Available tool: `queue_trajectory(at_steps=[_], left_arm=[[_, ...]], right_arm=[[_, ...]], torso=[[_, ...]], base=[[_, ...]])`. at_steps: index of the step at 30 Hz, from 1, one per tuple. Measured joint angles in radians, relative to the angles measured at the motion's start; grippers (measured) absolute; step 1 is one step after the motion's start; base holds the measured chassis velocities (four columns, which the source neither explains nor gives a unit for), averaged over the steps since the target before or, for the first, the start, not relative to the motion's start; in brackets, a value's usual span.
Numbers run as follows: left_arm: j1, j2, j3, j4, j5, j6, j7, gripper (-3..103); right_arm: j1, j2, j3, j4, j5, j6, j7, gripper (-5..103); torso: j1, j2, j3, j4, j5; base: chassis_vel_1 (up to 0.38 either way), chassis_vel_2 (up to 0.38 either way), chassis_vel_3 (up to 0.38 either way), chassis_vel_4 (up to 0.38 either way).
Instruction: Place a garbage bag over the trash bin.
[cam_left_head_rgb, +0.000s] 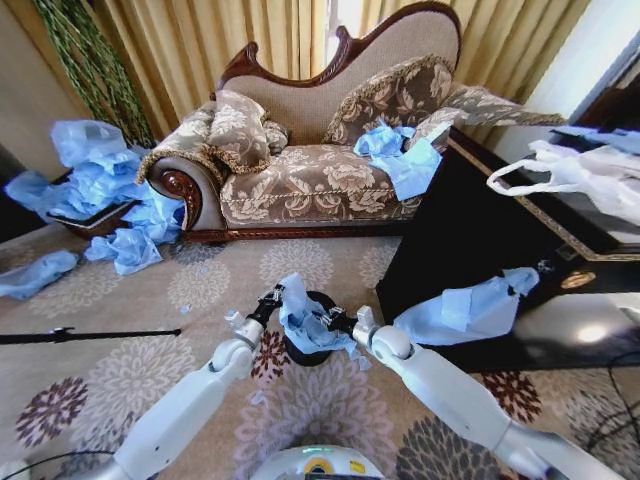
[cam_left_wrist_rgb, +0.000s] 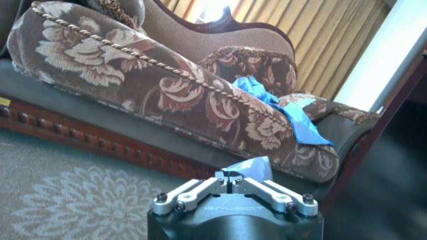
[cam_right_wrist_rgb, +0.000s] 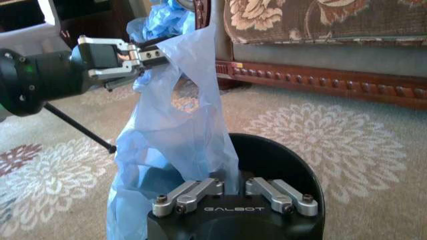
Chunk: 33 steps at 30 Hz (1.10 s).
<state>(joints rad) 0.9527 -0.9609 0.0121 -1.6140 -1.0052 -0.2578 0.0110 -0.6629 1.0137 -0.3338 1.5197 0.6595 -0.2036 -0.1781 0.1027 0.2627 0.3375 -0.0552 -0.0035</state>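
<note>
- Living rm: floral carpet (cam_left_head_rgb: 130, 380), ornate brocade sofa (cam_left_head_rgb: 320, 180) w/ carved wood trim at the far side, gold curtains behind, dark glossy cabinet (cam_left_head_rgb: 470, 240) on the right.
- Bin (cam_left_head_rgb: 310, 350) sits on the carpet, near centre, just ahead of the robot; small, black, smooth, round rim.
- Bag (cam_left_head_rgb: 305, 322) is over the bin's mouth, part draped inside, held up by the left gripper.
- Left gripper (cam_left_head_rgb: 272, 298) is at the bag's left top corner, jaws pressed together on a pinch of film. Right gripper (cam_left_head_rgb: 343, 322) is at the right edge by the rim, jaws still closing on the film.
- Bag stuff: thin light-blue plastic, crinkly, see-thru, bunched in folds, not spread open.
- Spare blue bags: heap (cam_left_head_rgb: 95, 185) far left on the floor, some on the sofa seat (cam_left_head_rgb: 398, 155), one on the cabinet edge (cam_left_head_rgb: 470, 310). White loop-handle bag (cam_left_head_rgb: 570, 175) on the cabinet top, far right.
- Risks, my guess:
  - Film is slick and thin; a hard pull apart could slip it out of a pinch or tear it.
  - Mouth looks bunched, so it may snag on one side of the rim and not go round.
  - Bin is light-looking; a sideways tug could tip or slide it on the carpet.
  - Grippers are close to each other; could bump.
</note>
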Motion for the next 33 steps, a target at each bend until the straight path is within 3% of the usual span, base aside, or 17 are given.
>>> queue_trajectory(at_steps=[5, 8, 13, 15, 17, 23, 33], left_arm=[[0.000, 0.000, 0.000, 0.002, 0.002, 0.000, 0.000, 0], [0.000, 0.001, -0.001, 0.003, 0.002, 0.000, 0.000, 0], [0.003, 0.001, -0.002, 0.006, 0.003, -0.003, 0.000, 0], [0.002, -0.001, -0.003, 0.015, 0.004, -0.007, 0.000, 0], [-0.003, -0.006, -0.003, 0.022, 0.004, -0.008, 0.000, 0], [-0.013, -0.015, -0.003, 0.031, 0.005, -0.009, -0.003, 0], [-0.041, -0.049, -0.009, 0.123, -0.025, -0.003, -0.047, 0]], right_arm=[[-0.011, 0.004, -0.008, -0.011, -0.022, -0.004, 0.000, 1], [-0.018, 0.009, -0.008, -0.013, -0.028, -0.006, 0.012, 1], [-0.028, 0.018, -0.001, -0.013, -0.079, 0.008, 0.107, 0], [-0.035, 0.024, 0.013, -0.004, -0.152, 0.041, 0.195, 0], [-0.036, 0.025, 0.022, 0.008, -0.196, 0.059, 0.233, 0], [-0.035, 0.036, 0.023, -0.001, -0.253, 0.100, 0.255, 0], [-0.019, 0.122, 0.037, -0.145, -0.350, 0.229, 0.311, 0]], torso=[[0.000, 0.000, 0.000, -0.0003, 0.0000], [0.000, 0.000, 0.000, -0.0002, 0.0002], [0.000, 0.000, 0.000, 0.0000, 0.0000], [0.000, 0.000, 0.000, 0.0000, 0.0001], [0.000, 0.000, 0.000, 0.0000, 0.0000], [0.000, 0.000, 0.000, -0.0002, 0.0000], [0.000, 0.000, 0.000, 0.0000, 0.0001]], base=[[0.000, 0.000, 0.000, 0.000], [0.000, 0.000, 0.000, 0.000], [0.000, 0.000, 0.000, 0.000], [0.000, 0.000, 0.000, 0.000], [0.000, 0.000, 0.000, 0.000], [0.000, 0.000, 0.000, 0.000], [0.000, 0.000, 0.000, 0.000]])
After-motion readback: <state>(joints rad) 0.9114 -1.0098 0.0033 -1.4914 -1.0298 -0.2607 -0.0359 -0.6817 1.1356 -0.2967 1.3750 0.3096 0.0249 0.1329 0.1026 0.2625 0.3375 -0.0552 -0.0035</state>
